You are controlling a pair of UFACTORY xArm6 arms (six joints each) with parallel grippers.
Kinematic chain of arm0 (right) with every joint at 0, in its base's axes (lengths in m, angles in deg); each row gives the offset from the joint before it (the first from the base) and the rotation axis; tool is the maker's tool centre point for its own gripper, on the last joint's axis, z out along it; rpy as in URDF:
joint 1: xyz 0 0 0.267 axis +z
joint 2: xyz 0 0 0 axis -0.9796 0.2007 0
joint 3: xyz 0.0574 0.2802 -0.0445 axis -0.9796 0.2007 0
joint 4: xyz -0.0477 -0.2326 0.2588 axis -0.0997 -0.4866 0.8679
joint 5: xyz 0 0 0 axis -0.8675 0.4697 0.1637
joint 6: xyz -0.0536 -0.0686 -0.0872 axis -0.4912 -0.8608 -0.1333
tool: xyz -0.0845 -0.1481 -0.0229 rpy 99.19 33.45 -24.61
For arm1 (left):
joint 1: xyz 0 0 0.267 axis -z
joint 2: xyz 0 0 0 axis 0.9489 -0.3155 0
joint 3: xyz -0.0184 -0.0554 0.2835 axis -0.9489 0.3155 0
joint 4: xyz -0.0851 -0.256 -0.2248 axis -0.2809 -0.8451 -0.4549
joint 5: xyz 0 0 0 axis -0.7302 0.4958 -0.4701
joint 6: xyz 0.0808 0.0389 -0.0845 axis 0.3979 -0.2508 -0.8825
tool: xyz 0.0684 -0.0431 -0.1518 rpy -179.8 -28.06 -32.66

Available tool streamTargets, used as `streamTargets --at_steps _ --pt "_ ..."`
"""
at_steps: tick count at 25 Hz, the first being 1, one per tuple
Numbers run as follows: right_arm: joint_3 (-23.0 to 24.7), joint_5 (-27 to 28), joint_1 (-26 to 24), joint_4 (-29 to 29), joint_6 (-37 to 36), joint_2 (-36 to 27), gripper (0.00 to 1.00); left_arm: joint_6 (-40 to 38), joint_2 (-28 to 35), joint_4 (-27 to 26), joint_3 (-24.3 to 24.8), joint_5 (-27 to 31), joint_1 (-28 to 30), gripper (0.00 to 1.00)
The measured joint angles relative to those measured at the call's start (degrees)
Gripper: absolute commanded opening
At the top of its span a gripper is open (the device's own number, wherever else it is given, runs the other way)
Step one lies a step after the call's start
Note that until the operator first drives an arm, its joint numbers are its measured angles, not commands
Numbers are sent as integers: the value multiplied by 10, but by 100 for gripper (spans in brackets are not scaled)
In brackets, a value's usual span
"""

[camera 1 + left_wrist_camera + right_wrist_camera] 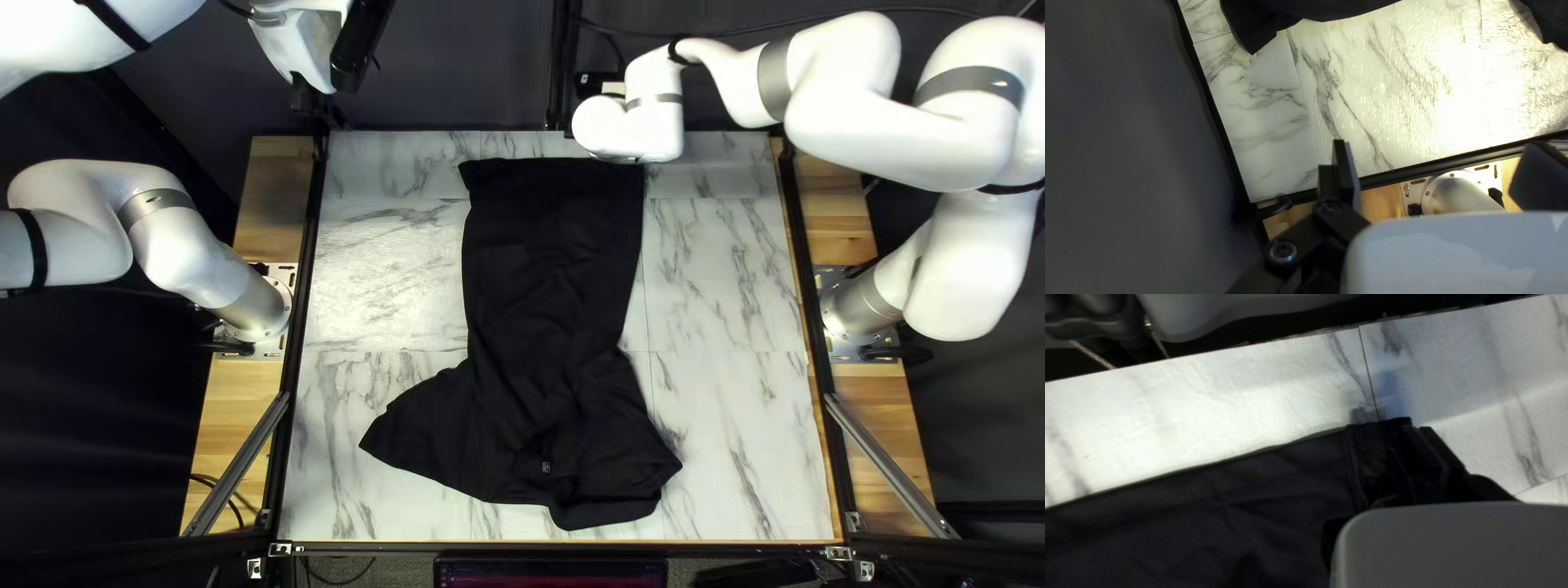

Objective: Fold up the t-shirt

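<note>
Lying lengthwise across the marble-patterned table (724, 436), the black t-shirt (544, 294) formed the central element of the arrangement. Its hem end was near the table's far edge, while the wider sleeve end lay crumpled toward the near edge. One sleeve (419, 430) spread obliquely toward the left of the top left view; a small pale mark (546, 467) was visible on the rumpled cloth near the opposite end from the hem. Shallow creases crossed the body of the garment.

The right arm (904, 120) extended over the far part of the table, its right gripper (629, 131) at the garment's far corner, toward the right of the top left view. In the right wrist view, this right gripper (1415, 438) was clamped on the t-shirt beside the stitched hem, and the cloth stretched away from its fingers alongside a strip of bare tabletop.

The left gripper (327, 94) was raised near the table's far-left corner, well apart from the garment. The left wrist view showed this gripper with nothing in its grip. Beyond it lay bare marble pattern and portions of dark cloth; beside it appeared the left arm's round base (1456, 193), mounted on a wooden strip (1380, 202).
</note>
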Motion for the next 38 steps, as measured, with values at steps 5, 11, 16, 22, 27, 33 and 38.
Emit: streamTargets --at_steps 5,11,16,22,27,33,38 --pt "7 0 5 -4 5 -15 0 0 0 0 0 0 0 100" --pt "11 9 12 -4 7 -36 0 0 0 0 0 0 0 100" --pt "12 20 16 -3 7 -53 0 0 0 0 0 0 0 100" --pt "-7 30 13 0 3 -51 0 0 0 0 0 0 0 100" --pt "-39 48 15 8 -3 -42 0 0 0 0 0 0 0 100" --pt "-85 72 21 18 -6 -24 0 0 0 0 0 0 0 100" --pt "-101 79 26 23 -2 -17 0 0 0 0 0 0 0 100"
